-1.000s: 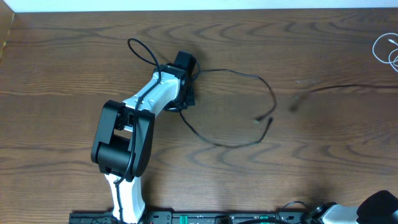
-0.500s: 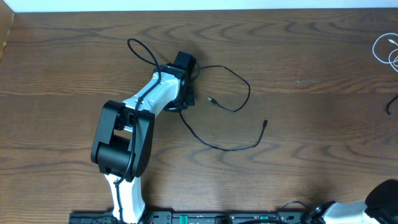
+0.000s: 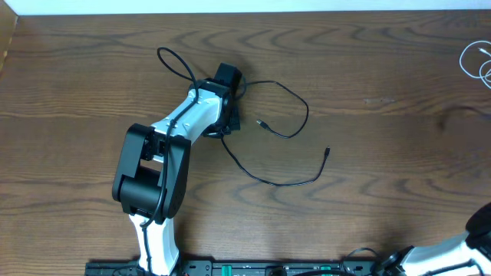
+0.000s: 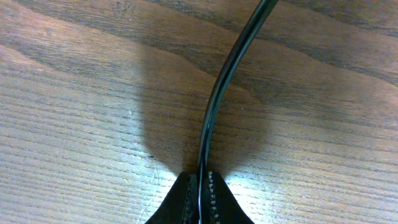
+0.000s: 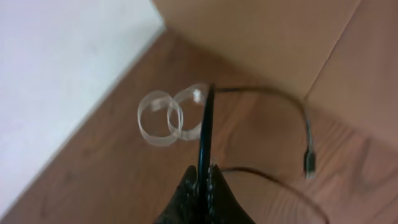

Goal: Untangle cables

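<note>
Both grippers are clenched. The left gripper bites the black cable, which runs straight out from between its jaws and sprawls in loose curves over the table. The right gripper pinches another black cord at its tips; the white cable lies looped beyond.

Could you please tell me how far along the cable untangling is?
Done: the thin black cable lies apart from the coiled white cable. In hand: the left gripper pinches that black cable; the right gripper pinches another black cord. Left: uncoiling the white cable's loops.
</note>
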Controlling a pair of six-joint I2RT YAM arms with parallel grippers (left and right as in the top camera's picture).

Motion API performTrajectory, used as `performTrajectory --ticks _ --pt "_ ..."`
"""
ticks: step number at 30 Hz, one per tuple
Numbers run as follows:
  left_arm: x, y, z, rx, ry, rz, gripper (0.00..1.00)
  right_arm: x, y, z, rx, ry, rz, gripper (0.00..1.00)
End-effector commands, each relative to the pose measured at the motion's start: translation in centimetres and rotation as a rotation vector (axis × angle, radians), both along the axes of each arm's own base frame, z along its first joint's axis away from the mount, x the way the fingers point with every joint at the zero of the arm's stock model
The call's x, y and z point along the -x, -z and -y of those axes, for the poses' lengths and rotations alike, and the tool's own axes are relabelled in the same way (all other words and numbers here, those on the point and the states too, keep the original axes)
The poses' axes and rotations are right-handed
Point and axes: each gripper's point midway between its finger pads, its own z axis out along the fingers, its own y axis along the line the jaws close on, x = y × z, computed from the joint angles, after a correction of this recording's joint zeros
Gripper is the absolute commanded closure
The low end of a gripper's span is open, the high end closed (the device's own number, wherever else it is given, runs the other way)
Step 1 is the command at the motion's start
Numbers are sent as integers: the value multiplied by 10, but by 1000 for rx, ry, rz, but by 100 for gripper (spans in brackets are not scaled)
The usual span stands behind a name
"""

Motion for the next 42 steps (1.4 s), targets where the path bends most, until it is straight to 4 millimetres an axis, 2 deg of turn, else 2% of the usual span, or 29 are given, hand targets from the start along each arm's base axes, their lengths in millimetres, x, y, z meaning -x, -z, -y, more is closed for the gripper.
performTrajectory --ticks 1,6,9,11,12,13,15,16,19,22,24,27,28,29,31,33,36,42 --pt "8 14 -19 -60 -20 -33 92 -15 46 -3 -123 -54 -48 99" --pt "8 14 -19 -60 -20 -34 92 -19 91 8 -206 -26 -105 99" --pt "8 14 -19 -60 -20 -33 92 -18 106 15 -231 -11 -123 99" --pt "8 14 -19 -59 -20 -33 92 -15 112 18 -239 0 -132 94" --pt "8 14 -19 -60 -20 -33 92 -12 113 20 -244 5 -136 86" --pt "8 14 -19 -60 -20 -33 92 -10 114 21 -247 10 -139 72" --pt "8 14 -19 -60 -20 -33 92 -3 114 27 -247 41 -145 37" --pt "8 14 -18 -60 -20 -33 92 0 114 29 -254 61 -143 28" --pt "8 14 -17 -60 -13 -33 92 7 112 31 -287 97 -124 22" --pt "7 14 -16 -60 6 -30 92 0 97 17 -324 24 -58 23" --pt "5 13 -11 -41 50 -23 92 -9 77 3 -306 -88 -5 28" --pt "1 3 4 32 120 -15 93 -16 42 -20 -239 -215 51 27" --pt "-1 -3 9 56 132 -6 92 -18 27 -31 -209 -268 72 27" --pt "-7 -17 19 108 150 22 92 -22 7 -47 -174 -333 105 26" --pt "-15 -37 29 162 160 74 92 -25 -12 -65 -145 -380 133 24" --pt "-23 -61 40 222 175 140 92 -29 -22 -79 -127 -409 144 23" --pt "-31 -98 54 312 204 238 92 -39 -26 -101 -125 -460 145 24" --pt "-35 -182 89 541 310 438 93 -66 -16 -172 -149 -670 103 25"
